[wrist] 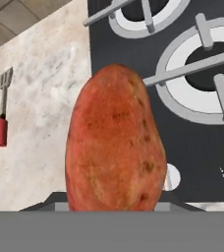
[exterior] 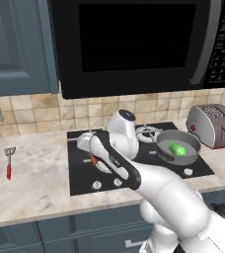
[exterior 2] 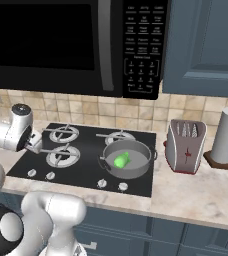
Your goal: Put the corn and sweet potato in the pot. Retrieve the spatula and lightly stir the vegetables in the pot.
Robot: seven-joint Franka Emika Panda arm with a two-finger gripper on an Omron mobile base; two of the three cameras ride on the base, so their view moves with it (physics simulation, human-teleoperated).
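One vegetable of the two is already home, and the second is in the gripper (exterior: 92, 159): the sweet potato (wrist: 115, 142) looms orange-brown in the hand view, its lower end sunk between the fingers, so I judge the jaws to be closed on it at a middling width, though the fingertips themselves are hidden behind it. In the left base view just a sliver of orange shows at the hand, which hangs low over the front left part of the stove (exterior: 80, 183). Below and beyond the potato the hand view shows the dark stove top, two burner grates and a couple of white knobs.

Further out, the pot (exterior 2: 128, 159) sits on the front right burner with the corn (exterior 2: 121, 160) lying green inside it. Well apart on the other side, the spatula (exterior: 9, 162) lies flat on the marble counter (exterior: 35, 188) left of the stove, red handle toward the front edge, slotted head toward the tiled wall. A toaster (exterior 2: 186, 146) stands right of the stove and a paper towel roll (exterior 2: 227, 135) beyond it.

So the step in hand is carrying the sweet potato to the pot. The next move calls for a sweep to the right across the stove, high enough to clear the pot's rim, then a release over the dark interior beside the corn. The spatula and the stirring are not yet begun.
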